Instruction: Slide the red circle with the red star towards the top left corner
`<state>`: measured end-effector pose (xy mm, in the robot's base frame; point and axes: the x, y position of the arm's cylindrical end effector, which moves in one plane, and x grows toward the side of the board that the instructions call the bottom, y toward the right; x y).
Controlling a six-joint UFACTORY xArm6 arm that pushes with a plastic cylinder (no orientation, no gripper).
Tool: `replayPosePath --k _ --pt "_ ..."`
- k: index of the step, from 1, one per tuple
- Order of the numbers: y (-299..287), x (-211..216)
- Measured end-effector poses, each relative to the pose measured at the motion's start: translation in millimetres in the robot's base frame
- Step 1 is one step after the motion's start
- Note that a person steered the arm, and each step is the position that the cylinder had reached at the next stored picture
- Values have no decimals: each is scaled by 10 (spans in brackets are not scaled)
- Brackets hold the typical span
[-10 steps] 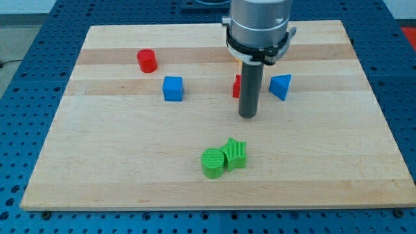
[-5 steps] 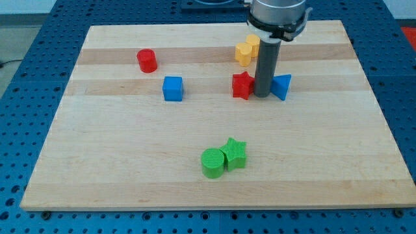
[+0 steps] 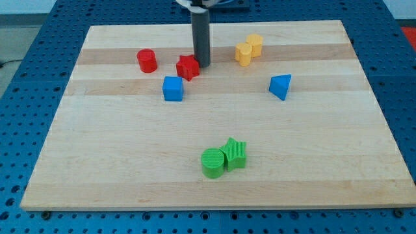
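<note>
The red circle (image 3: pixel 147 60) stands at the board's upper left. The red star (image 3: pixel 188 67) lies to its right, with a gap between them. My tip (image 3: pixel 202 65) rests against the star's right side. The dark rod rises straight up out of the view's top.
A blue cube (image 3: pixel 173 88) sits just below the red star. Two yellow blocks (image 3: pixel 249 49) touch each other at the upper right. A blue triangle (image 3: pixel 281 86) lies at the right. A green circle (image 3: pixel 212 162) and a green star (image 3: pixel 234 153) touch near the bottom middle. The wooden board (image 3: pixel 97 162) has blue pegboard around it.
My tip swept left and up, pushing the red star from beside the blue triangle to near the red circle. The red circle and other blocks stayed put.
</note>
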<state>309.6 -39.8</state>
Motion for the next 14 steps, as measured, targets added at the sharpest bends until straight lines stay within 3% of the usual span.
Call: replayPosePath --k 1,2,3,5,6,7,9,11,13,14 --pt "-127 -69" --pt "397 278" --pt "452 418" --pt "-191 -255" --pt "-428 -273" --pt "153 -253" --pt "540 39" --pt "-202 327" --pt "-1460 26" --pt "-1726 -45"
